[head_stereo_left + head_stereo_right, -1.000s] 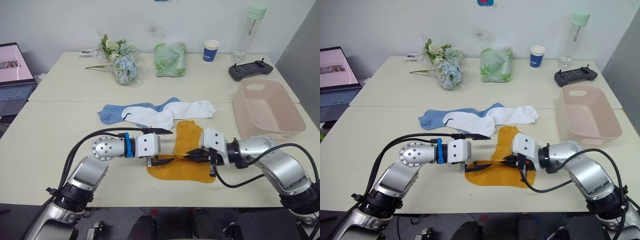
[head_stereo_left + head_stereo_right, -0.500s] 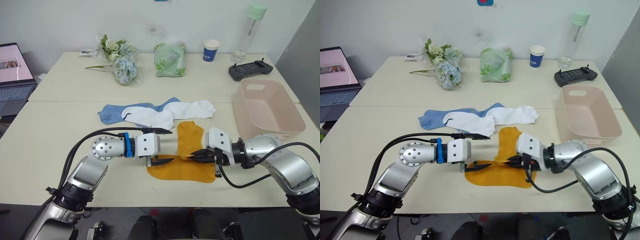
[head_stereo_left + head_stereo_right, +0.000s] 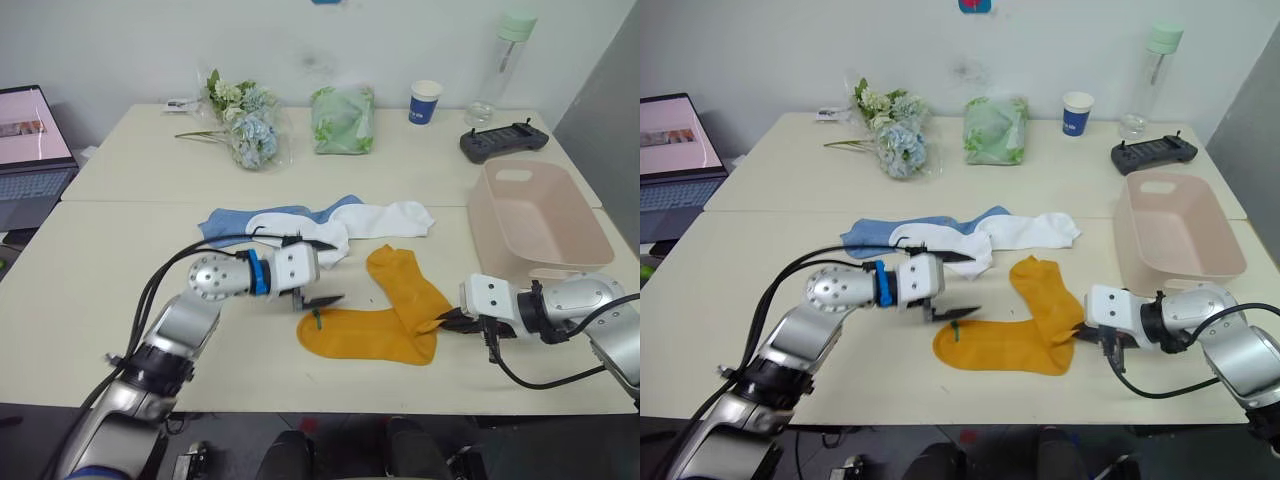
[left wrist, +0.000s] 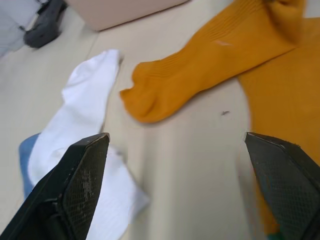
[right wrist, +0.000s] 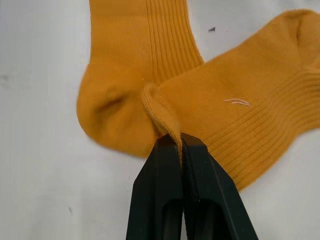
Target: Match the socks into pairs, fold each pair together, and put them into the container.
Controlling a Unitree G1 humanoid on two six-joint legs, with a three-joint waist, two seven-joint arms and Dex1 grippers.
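Two mustard-yellow socks lie at the near middle of the table. One [image 3: 360, 335] is flat, with a small green mark at its left end. The other [image 3: 400, 285] crosses it on a slant. My right gripper [image 3: 445, 322] is shut on a pinched fold at that slanted sock's edge [image 5: 165, 112]. My left gripper [image 3: 965, 285] is open just left of the yellow socks, nothing between its fingers. Two white socks [image 3: 390, 218] and light blue socks [image 3: 235, 222] overlap behind it. The pink container [image 3: 540, 215] stands empty at the right.
Along the far edge are a bunch of flowers [image 3: 245, 125], a green cloth bundle in plastic [image 3: 342, 118], a paper cup [image 3: 425, 101], a clear bottle [image 3: 500, 60] and a black controller [image 3: 503, 140]. A laptop [image 3: 30, 140] sits at the far left.
My right gripper has drawn back to the right, pulling the upper yellow sock out on a slant. My left gripper has come off the flat sock's left end, uncovering the green mark.
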